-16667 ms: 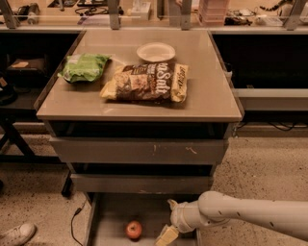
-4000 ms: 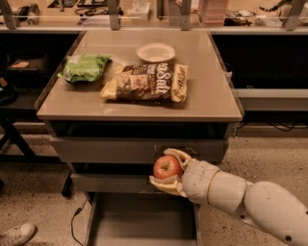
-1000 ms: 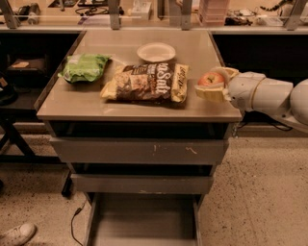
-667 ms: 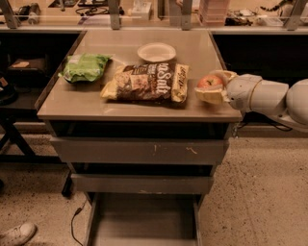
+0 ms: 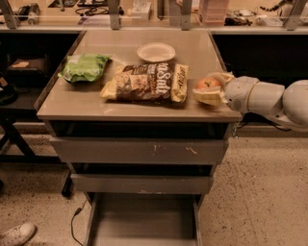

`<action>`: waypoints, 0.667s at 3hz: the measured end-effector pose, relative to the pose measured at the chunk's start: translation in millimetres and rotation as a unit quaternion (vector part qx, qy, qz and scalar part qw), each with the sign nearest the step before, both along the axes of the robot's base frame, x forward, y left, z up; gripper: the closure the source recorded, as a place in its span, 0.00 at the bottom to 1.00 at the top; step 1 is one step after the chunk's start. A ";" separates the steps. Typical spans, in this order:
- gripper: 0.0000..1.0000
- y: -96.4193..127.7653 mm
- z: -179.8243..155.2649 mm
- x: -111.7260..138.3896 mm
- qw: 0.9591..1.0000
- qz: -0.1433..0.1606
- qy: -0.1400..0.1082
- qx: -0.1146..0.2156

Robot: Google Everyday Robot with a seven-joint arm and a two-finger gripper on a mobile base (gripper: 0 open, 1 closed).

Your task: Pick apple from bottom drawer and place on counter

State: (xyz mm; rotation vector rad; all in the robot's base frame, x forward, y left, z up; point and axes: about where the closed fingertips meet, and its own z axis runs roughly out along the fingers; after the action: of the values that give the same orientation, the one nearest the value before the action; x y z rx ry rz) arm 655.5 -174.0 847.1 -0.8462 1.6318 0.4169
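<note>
The red and yellow apple (image 5: 208, 83) is between the fingers of my gripper (image 5: 211, 88), low over the right edge of the beige counter (image 5: 120, 103). The gripper comes in from the right on a white arm (image 5: 269, 100) and is opening around the apple. I cannot tell whether the apple touches the counter. The bottom drawer (image 5: 144, 218) stands pulled open at the foot of the cabinet and its grey floor is bare.
A brown and yellow chip bag (image 5: 147, 82) lies mid-counter just left of the apple. A green bag (image 5: 84, 67) lies at the left and a white bowl (image 5: 156, 51) at the back. A cluttered workbench (image 5: 144, 12) runs behind. A shoe (image 5: 17, 234) shows at bottom left.
The apple went from the open bottom drawer up in the gripper to the counter's right edge. Over the last second the gripper and apple have sunk slightly.
</note>
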 end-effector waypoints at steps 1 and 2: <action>0.58 0.0 0.0 0.0 1.000 0.000 0.000 0.000; 0.35 0.1 0.0 0.0 1.000 0.000 0.000 0.000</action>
State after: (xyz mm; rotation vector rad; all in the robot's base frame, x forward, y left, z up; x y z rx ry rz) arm 655.5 -173.9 847.1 -0.8462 1.6318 0.4169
